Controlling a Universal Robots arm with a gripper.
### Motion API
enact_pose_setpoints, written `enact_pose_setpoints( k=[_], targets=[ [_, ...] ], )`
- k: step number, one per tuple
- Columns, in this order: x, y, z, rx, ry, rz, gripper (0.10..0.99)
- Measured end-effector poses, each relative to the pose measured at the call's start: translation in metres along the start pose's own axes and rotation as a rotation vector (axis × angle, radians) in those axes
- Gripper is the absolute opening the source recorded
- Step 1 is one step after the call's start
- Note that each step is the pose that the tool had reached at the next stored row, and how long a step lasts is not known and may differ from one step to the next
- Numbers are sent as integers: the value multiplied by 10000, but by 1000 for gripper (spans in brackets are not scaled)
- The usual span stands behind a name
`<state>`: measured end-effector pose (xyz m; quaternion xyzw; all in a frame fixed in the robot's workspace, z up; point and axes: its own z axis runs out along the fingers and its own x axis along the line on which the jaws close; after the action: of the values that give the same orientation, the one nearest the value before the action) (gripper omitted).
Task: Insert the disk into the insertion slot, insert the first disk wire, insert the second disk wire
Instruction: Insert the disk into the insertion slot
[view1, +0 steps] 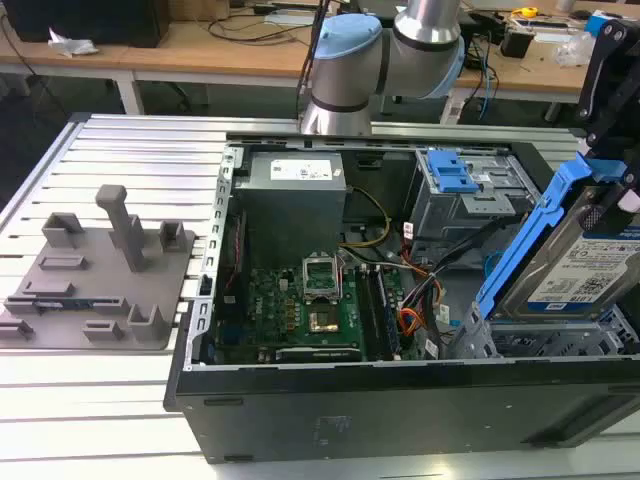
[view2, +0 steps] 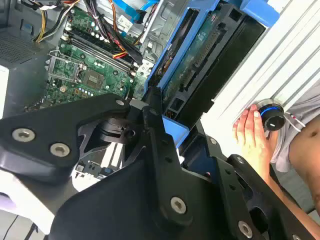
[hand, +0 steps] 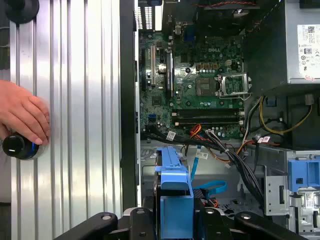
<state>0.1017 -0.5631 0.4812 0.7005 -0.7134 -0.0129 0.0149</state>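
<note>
Grasping the disk (view1: 590, 268) by its blue caddy, the pincer (hand: 175, 221) is clenched on it and holds it tilted over the insertion slot (view1: 545, 340), at the exterior view's right end of the open computer case (view1: 400, 410). The first disk wire (hand: 196, 131) and the curled second disk wire (hand: 214, 187) lie loose inside the case. 1 hand (hand: 22, 117) rests on a round knob (hand: 17, 146) on the ribbed worktop (hand: 75, 75).
</note>
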Motion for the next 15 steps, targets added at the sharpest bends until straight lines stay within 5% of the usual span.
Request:
enact_pose_setpoints(
  k=[12, 15],
  targets=[
    [0, 0, 0, 0, 0, 0, 365],
    [6, 1, 0, -1, -76, -10, 365]
  ],
)
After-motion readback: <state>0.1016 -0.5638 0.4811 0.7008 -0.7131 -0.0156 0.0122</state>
